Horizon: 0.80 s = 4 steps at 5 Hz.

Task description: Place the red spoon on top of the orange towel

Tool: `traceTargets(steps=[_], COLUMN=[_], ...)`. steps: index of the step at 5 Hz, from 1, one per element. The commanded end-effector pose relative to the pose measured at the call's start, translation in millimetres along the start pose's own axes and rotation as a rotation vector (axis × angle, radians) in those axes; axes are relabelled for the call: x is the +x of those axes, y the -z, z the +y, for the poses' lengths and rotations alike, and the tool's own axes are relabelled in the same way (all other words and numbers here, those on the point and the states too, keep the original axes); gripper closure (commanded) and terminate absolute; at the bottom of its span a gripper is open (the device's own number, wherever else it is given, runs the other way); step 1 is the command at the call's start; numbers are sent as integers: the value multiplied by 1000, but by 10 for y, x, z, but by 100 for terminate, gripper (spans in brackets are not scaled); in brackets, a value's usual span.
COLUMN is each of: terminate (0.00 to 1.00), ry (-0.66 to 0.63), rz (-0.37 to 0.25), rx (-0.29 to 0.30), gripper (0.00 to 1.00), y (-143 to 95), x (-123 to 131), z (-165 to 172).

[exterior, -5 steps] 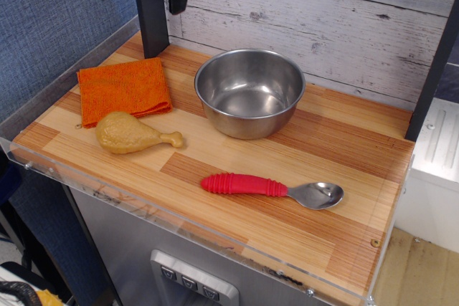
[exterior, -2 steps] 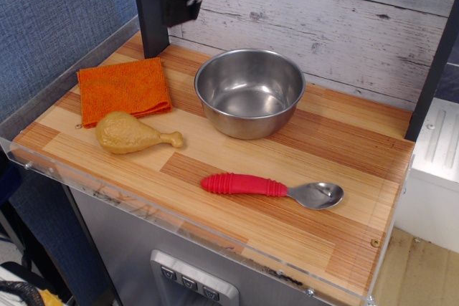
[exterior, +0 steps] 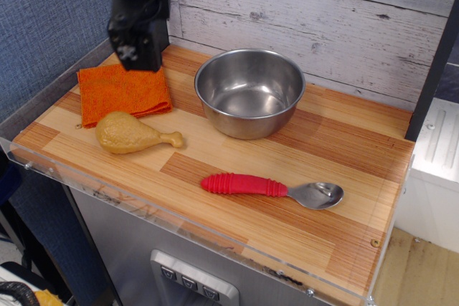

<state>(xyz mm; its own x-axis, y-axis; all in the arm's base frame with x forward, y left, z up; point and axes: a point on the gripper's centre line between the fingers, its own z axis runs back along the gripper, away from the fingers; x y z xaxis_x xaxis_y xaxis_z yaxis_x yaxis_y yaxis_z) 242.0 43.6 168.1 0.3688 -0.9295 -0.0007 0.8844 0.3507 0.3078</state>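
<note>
**Red spoon: position relative to gripper**

Red spoon (exterior: 271,188): flat on wooden counter (exterior: 344,141), untouched; well apart from gripper (exterior: 134,51), toward front right. Long axis left-right, handle end nearer gripper, metal bowl farther. Orange towel (exterior: 122,91): just below gripper. Steel bowl (exterior: 249,92): between, rightward. Gripper opening: cannot tell.

Bright, even light; the arm (exterior: 140,16) slightly blurred.

The spoon (exterior: 271,189) has a red ribbed handle and a shiny silver bowl part. The towel (exterior: 122,92) below the black gripper (exterior: 133,54) is bright orange with ribbed weave. The drumstick (exterior: 133,135) is tan, the bowl (exterior: 249,91) silver, the table (exterior: 344,177) striped light and brown wood.
</note>
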Motion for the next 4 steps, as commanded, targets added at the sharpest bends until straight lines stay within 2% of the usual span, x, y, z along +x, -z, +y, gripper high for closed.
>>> traceTargets(steps=[1,2,3,4], terminate=[0,0,0,0], ry=[457,582,605,564], rz=[-141,-144,-136,-120], rx=[18,29,13,-48], gripper=[0,0,0,0], y=[203,334,497,657], x=[210,357,503,568], z=[-191,-228,-250,-340])
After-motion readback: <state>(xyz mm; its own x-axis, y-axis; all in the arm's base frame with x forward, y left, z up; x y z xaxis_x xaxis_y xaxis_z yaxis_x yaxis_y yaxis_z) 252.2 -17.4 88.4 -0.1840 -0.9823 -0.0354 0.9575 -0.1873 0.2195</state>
